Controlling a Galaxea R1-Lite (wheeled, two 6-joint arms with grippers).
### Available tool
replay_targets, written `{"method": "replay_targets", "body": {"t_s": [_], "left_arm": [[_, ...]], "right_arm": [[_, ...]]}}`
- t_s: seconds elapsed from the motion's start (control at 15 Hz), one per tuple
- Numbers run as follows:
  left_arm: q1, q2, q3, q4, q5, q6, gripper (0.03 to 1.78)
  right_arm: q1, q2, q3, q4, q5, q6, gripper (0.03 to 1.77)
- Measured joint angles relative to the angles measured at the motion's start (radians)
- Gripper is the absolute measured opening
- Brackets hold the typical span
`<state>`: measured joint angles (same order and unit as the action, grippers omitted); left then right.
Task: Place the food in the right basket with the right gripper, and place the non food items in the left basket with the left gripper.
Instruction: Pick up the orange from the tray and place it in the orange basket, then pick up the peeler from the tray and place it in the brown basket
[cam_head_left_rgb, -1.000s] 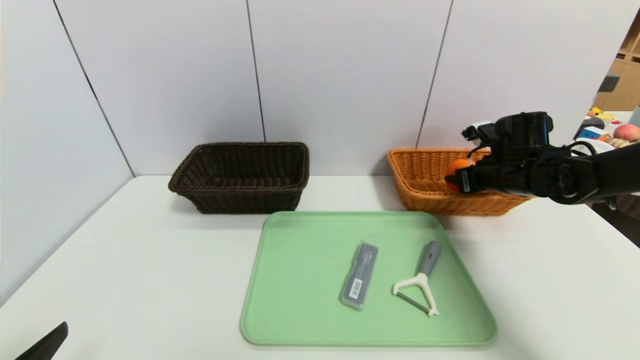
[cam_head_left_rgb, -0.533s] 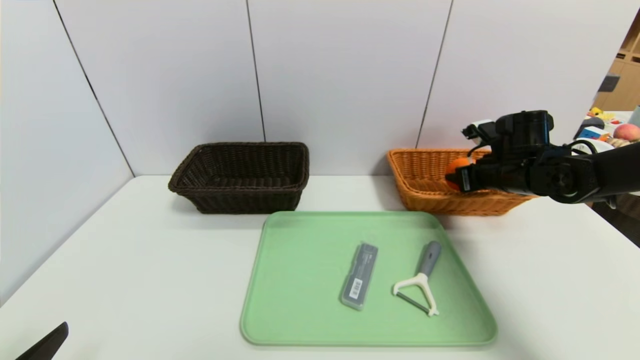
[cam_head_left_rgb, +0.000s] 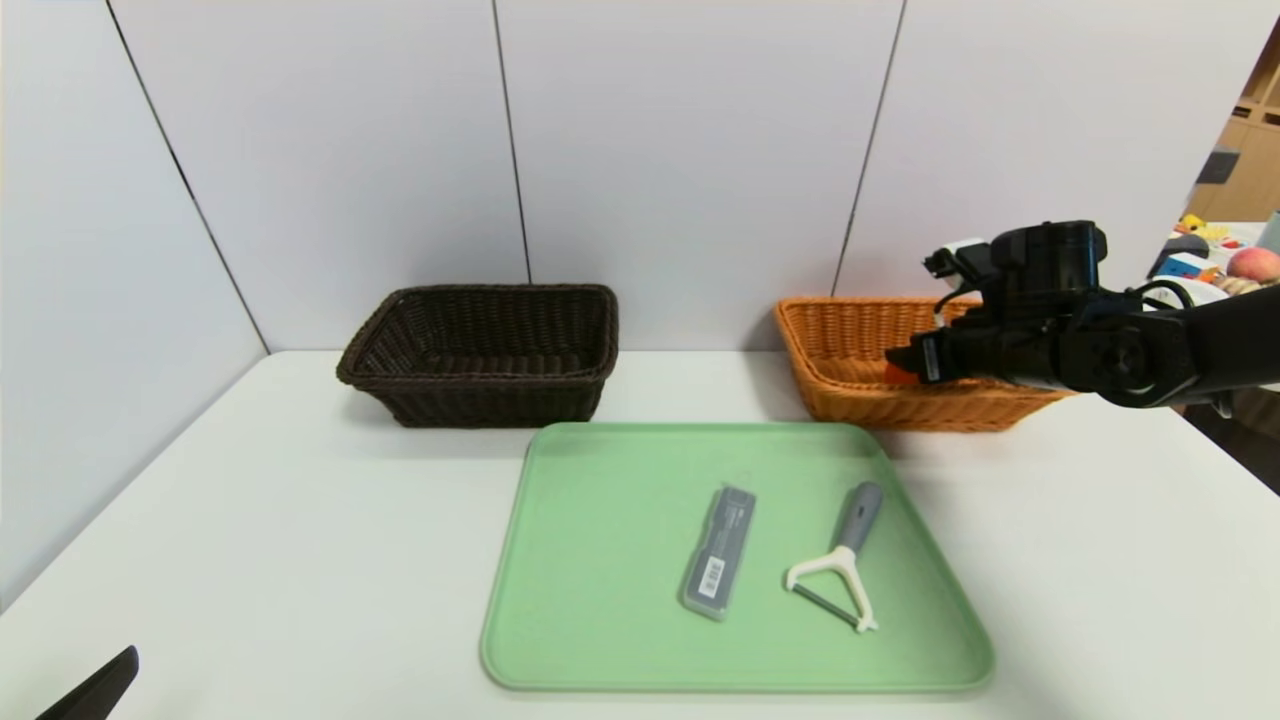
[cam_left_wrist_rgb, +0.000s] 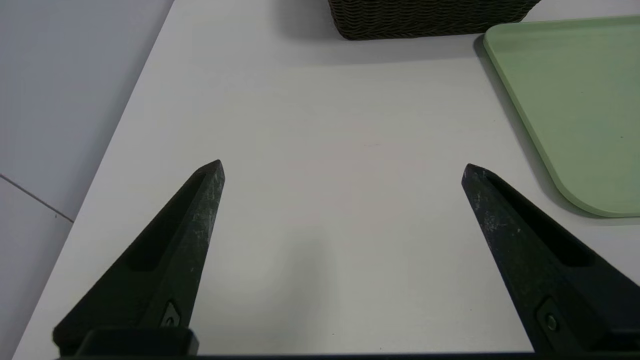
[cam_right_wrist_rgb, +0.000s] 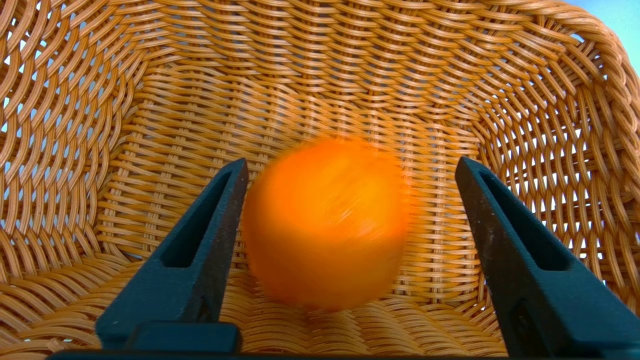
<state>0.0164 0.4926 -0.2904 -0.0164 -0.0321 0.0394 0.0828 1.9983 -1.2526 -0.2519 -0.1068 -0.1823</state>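
place: lab-like test bay | evidence: plain white tabletop (cam_head_left_rgb: 250, 520) boxed in by grey partition panels (cam_head_left_rgb: 680, 150) | behind the right claw (cam_head_left_rgb: 905, 362): wooden shelving (cam_head_left_rgb: 1245, 160) and a cluttered table of toys and props (cam_head_left_rgb: 1215, 255) | furnishing: none homely

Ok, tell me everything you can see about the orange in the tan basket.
The orange is a round, plain bright-orange fruit, smeared by motion, so it looks to be dropping or rolling. It sits inside the tan woven basket, between the spread fingers of the right pincer, which no longer grips it. From the head camera only a sliver shows.
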Motion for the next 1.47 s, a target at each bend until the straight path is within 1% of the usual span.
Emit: {"method": "replay_targets", "body": {"t_s": [0.4, 0.67, 0.87, 1.07, 1.13, 1.4, 1.47], "left_arm": [[0.000, 0.001, 0.002, 0.000, 0.000, 0.000, 1.69], [0.000, 0.001, 0.004, 0.000, -0.001, 0.000, 1.69], [0.000, 0.001, 0.004, 0.000, -0.002, 0.000, 1.69], [0.000, 0.001, 0.005, 0.000, -0.002, 0.000, 1.69], [0.000, 0.001, 0.006, 0.000, -0.002, 0.000, 1.69], [0.000, 0.001, 0.010, 0.000, -0.003, 0.001, 1.69], [0.000, 0.001, 0.011, 0.000, -0.004, 0.001, 1.69]], "right_arm": [[0.001, -0.036, 0.000, 0.001, 0.004, 0.001, 1.59], [0.030, -0.149, 0.021, 0.007, 0.012, -0.006, 1.64], [0.064, -0.261, 0.054, 0.037, 0.005, -0.009, 1.66], [0.094, -0.389, 0.068, 0.154, 0.002, 0.003, 1.68], [0.101, -0.431, 0.069, 0.206, 0.001, 0.020, 1.68], [0.113, -0.559, 0.053, 0.472, -0.003, 0.140, 1.69], [0.115, -0.580, 0.047, 0.523, -0.017, 0.169, 1.69]]}}
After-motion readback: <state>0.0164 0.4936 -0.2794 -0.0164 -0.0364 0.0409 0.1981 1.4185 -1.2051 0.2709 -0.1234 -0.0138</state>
